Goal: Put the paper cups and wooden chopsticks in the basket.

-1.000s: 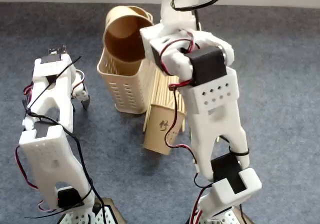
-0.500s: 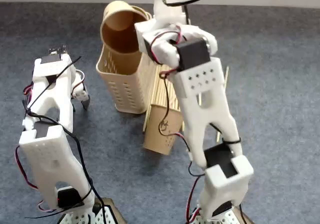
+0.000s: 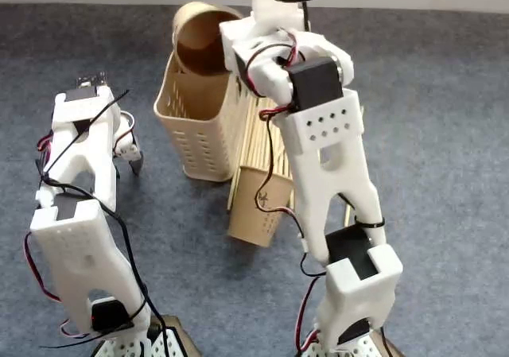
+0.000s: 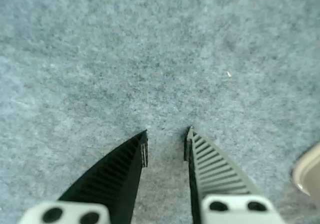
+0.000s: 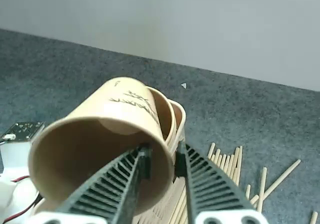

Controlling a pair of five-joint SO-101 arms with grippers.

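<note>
One paper cup (image 3: pixel 203 43) hangs tilted above the far end of the basket (image 3: pixel 191 146), its rim between the opening jaws of the right gripper (image 5: pixel 161 159). A second cup (image 3: pixel 256 207) lies on the chopsticks (image 3: pixel 250 142), which are piled just beside the basket. On the basket's other side, the left gripper (image 4: pixel 165 143) points down at the grey carpet (image 3: pixel 445 134), jaws apart and holding nothing.

light: bright and even across the grey table (image 3: pixel 445 134), looks like it comes from overhead
shadows: soft, fuzzy, hugging the foot of the basket (image 3: pixel 199 126) and the lower paper cup (image 3: pixel 258 206)
glare: none really, white right arm (image 3: pixel 326 158) is bright but keeps its detail
darkest bit: inside the upper paper cup (image 3: pixel 199 43), plus the left gripper (image 4: pixel 166 134) and its black fingers (image 4: pixel 120 174)
</note>
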